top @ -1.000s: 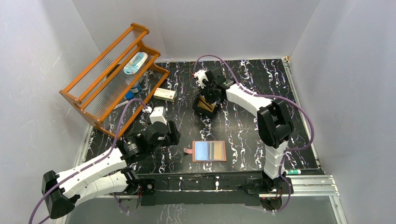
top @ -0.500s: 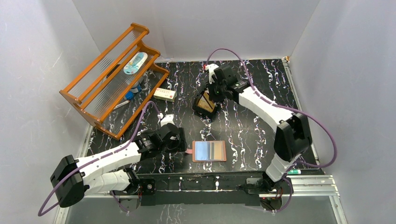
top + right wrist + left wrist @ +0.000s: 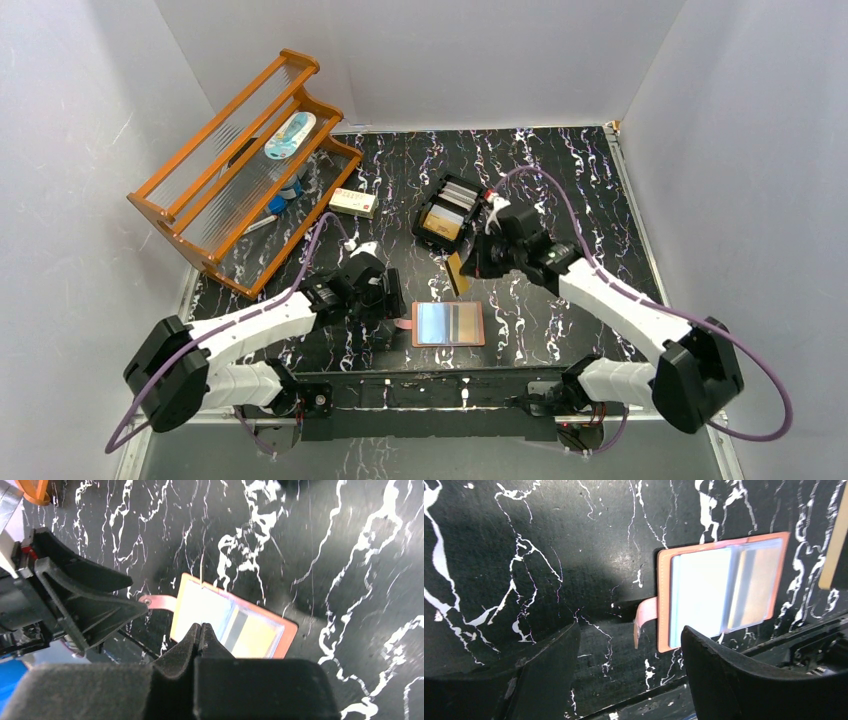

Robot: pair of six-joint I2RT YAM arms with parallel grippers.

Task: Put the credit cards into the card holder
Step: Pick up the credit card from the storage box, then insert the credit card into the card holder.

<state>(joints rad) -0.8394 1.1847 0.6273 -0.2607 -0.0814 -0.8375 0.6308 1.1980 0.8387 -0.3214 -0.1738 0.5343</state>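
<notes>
The card holder [image 3: 449, 324] lies open and flat near the table's front edge, clear sleeves up, with its snap tab [image 3: 644, 618] sticking out to the left. My left gripper [image 3: 388, 312] stands open low over the table just left of that tab, its fingers [image 3: 720, 672] empty. My right gripper [image 3: 471, 260] is shut on a gold credit card [image 3: 457, 272], held on edge in the air just beyond the holder's far edge. In the right wrist view the holder [image 3: 255, 632] lies below the closed right gripper [image 3: 201, 628]. More credit cards [image 3: 444, 227] sit in the black tray.
The black slotted tray [image 3: 431, 207] stands behind the holder at mid-table. A white-and-red box [image 3: 353, 202] lies further left. An orange wooden rack [image 3: 231, 170] with small items fills the back left. A metal rail [image 3: 460, 386] runs along the front edge.
My right gripper has drawn the gold card from the tray and carried it toward the holder. My left gripper has slid right to the holder's tab and opened wider.
</notes>
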